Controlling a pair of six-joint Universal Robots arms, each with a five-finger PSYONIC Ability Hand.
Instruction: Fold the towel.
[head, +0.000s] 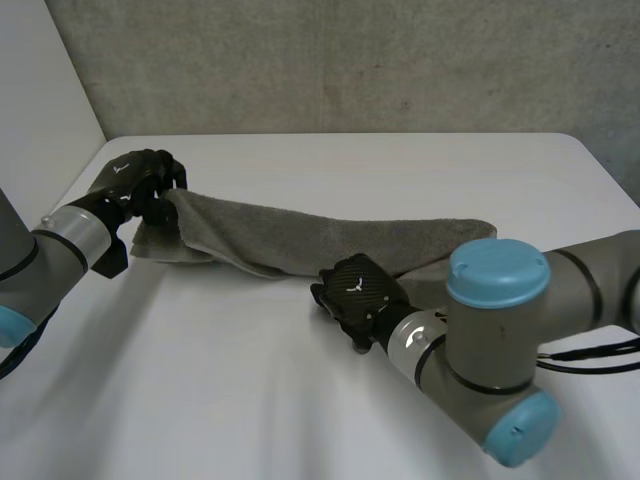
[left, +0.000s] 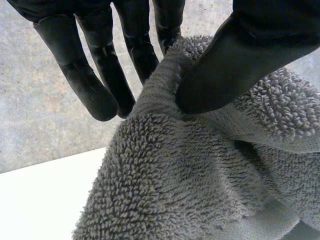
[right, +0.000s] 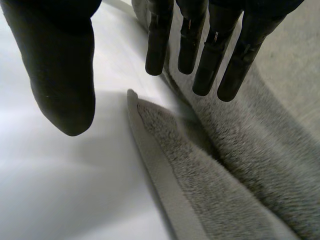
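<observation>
A grey towel lies bunched in a long band across the middle of the white table. My left hand is at the towel's left end, lifting it a little. In the left wrist view the thumb presses the towel against the fingers, so that hand is shut on the cloth. My right hand hovers at the towel's near edge, right of its middle. Its fingers hang straight and apart from the thumb, open, above a hemmed corner of the towel.
The white table has bare room in front of the towel and behind it. A grey wall runs along the table's far edge. My right arm reaches in from the right front.
</observation>
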